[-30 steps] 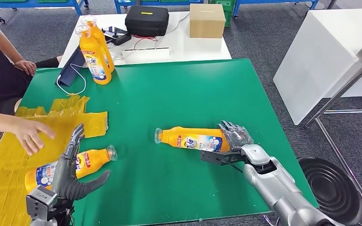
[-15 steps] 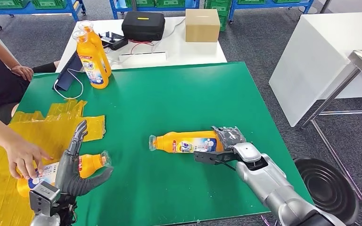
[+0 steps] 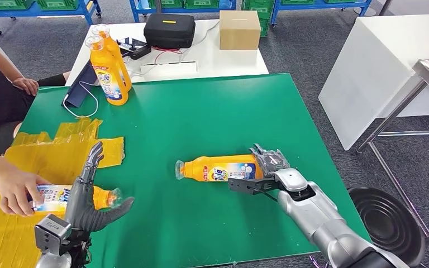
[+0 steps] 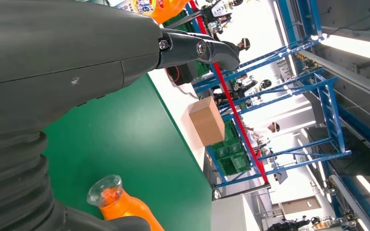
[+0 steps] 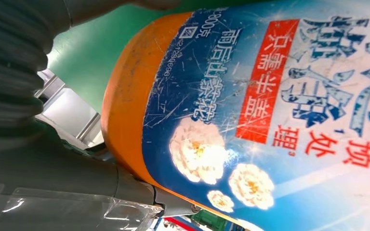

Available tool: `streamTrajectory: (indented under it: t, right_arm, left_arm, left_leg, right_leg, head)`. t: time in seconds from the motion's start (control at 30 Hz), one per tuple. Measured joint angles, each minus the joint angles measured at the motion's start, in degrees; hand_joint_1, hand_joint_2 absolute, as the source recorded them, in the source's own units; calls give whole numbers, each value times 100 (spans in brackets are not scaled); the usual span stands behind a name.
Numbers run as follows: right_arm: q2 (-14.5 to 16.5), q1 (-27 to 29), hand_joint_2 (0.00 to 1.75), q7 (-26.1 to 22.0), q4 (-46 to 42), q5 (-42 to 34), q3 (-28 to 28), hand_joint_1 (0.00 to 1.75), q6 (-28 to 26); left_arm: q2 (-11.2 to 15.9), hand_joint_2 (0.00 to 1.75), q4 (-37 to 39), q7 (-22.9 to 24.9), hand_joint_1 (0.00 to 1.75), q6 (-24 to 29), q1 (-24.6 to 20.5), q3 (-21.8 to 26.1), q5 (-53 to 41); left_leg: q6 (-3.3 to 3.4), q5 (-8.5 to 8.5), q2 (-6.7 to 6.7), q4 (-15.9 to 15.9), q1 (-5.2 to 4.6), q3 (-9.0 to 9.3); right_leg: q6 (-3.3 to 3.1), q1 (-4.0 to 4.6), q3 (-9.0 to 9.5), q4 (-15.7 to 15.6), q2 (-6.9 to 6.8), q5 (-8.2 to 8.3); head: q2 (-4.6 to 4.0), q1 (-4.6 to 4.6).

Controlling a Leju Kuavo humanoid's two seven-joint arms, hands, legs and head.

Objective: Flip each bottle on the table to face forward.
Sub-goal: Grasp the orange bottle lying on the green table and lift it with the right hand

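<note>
Person's hand dragged bottle, left robot hand spread

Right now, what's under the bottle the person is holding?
Yellow sheeting lies on the green table under that bottle. The person's hand and the robot's left hand cover parts of it, so what is directly underneath stays hidden.

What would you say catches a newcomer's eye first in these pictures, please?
Probably the orange bottle lying on its side in the middle of the green table, its base at the robot's right hand. Next, at the near left, a person's hand holds a second lying bottle on yellow sheets, beside the open left hand. Two more bottles stand upright at the far left corner.
</note>
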Motion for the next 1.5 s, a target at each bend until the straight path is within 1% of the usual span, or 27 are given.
streamTrajectory:
  t: [0.27, 0.4, 0.57, 0.73, 0.83, 0.97, 1.17, 1.33, 1.5]
  right_arm:
    - [26, -29, 175, -4, 8, 44, 49, 0, 7]
    - [3, -43, 175, -123, -27, -45, 66, 0, 98]
    - [-202, -40, 175, -257, -473, -654, 129, 0, 508]
    - [-530, 40, 175, -258, -1260, -1548, 185, 0, 870]
    - [-684, 120, 175, -260, -1617, -1809, 231, 0, 916]
    - [-801, 223, 175, -276, -1985, -2120, 315, 0, 846]
    - [-803, 303, 175, -171, -2167, -2135, 531, 0, 669]
    - [-704, 325, 175, -152, -2165, -2060, 647, 0, 496]
    - [-631, 334, 175, -148, -2160, -2048, 725, 0, 475]
  left_arm:
    - [0, 175, 0, 0, 0, 4, 7, 3, 4]
    - [0, 175, 0, -12, 0, 15, 32, 13, 18]
    - [0, 175, 0, -92, 0, 19, 145, 47, 73]
    - [0, 175, -4, -199, 0, -9, 307, 136, 87]
    - [0, 175, -5, -231, 0, -20, 372, 179, 87]
    - [0, 175, -8, -271, 0, -62, 426, 212, 87]
    - [-2, 175, -9, -295, 0, -119, 446, 238, 87]
    - [-2, 175, -9, -295, 0, -148, 446, 240, 87]
    - [-4, 175, -9, -295, 0, -155, 446, 240, 87]
  left_leg:
    - [4, -5, -1, 0, 1, 1]
    - [6, -5, -1, 0, 0, 0]
    - [7, -3, -11, 2, 0, -15]
    - [15, 11, -29, 4, -3, -70]
    - [18, 17, -52, 6, -4, -99]
    - [16, 19, -69, 6, -5, -132]
    - [16, 20, -82, 6, -5, -158]
    - [16, 20, -83, 6, -6, -161]
    - [16, 20, -85, 6, -6, -163]
  right_leg:
    - [7, 0, 5, 0, 0, -8]
    - [7, -1, 6, 0, -1, -8]
    - [8, -2, -2, 1, -5, -7]
    - [12, -5, -48, 4, -21, -4]
    - [13, -6, -72, 6, -38, -3]
    - [14, -7, -101, 7, -54, -4]
    - [14, -7, -123, 7, -61, -4]
    - [14, -8, -126, 7, -63, -4]
    - [14, -8, -127, 7, -65, -4]
  head:
    - [0, 1]
    - [0, 1]
    - [0, -1]
    - [0, -1]
    - [1, -1]
    - [0, -1]
    - [0, -1]
    - [0, -1]
    - [0, -1]
